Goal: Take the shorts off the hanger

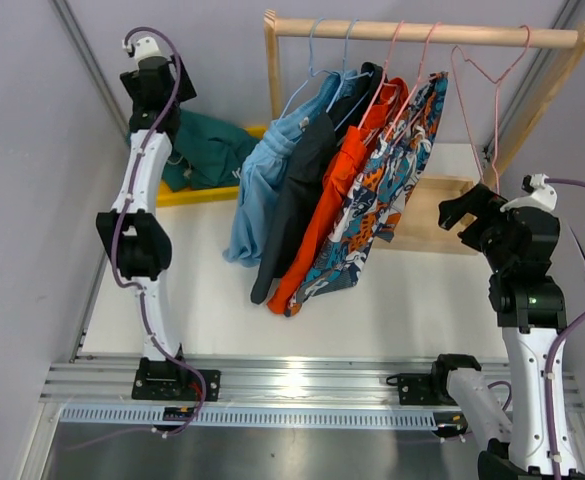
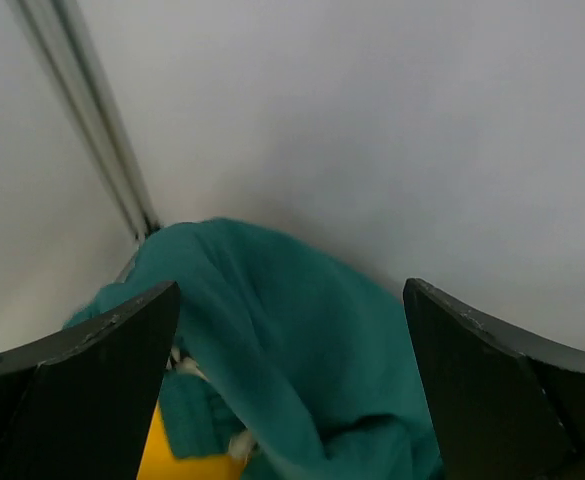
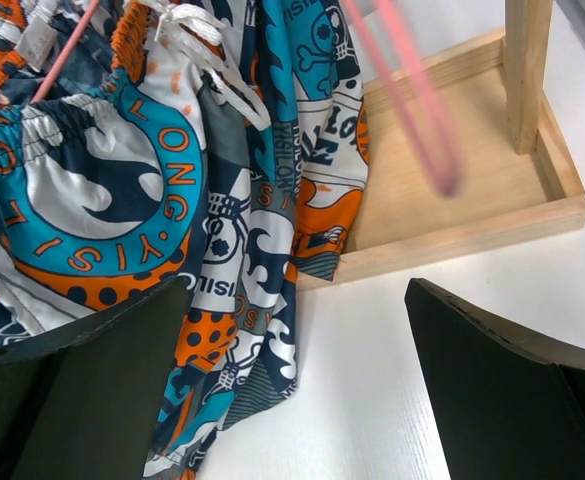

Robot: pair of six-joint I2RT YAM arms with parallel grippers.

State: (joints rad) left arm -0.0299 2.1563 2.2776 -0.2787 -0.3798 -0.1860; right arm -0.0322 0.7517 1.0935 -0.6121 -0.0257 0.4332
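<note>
Four pairs of shorts hang on hangers from the wooden rail point(image 1: 422, 32): light blue point(image 1: 262, 180), black point(image 1: 297, 200), orange point(image 1: 334, 190) and patterned point(image 1: 387, 185). An empty pink hanger point(image 1: 492, 90) hangs at the right. The dark green shorts point(image 1: 207, 150) lie in a yellow bin point(image 1: 187, 193) at the back left. My left gripper point(image 2: 292, 385) is open and empty just above the green shorts point(image 2: 292, 340). My right gripper point(image 3: 297, 390) is open and empty, right of the patterned shorts point(image 3: 222, 230), near the empty pink hanger.
The rack's wooden posts point(image 1: 270, 65) and base tray point(image 1: 442, 215) stand at the back of the white table point(image 1: 402, 310). A metal rail point(image 1: 302, 385) runs along the near edge. Grey walls close in left and back.
</note>
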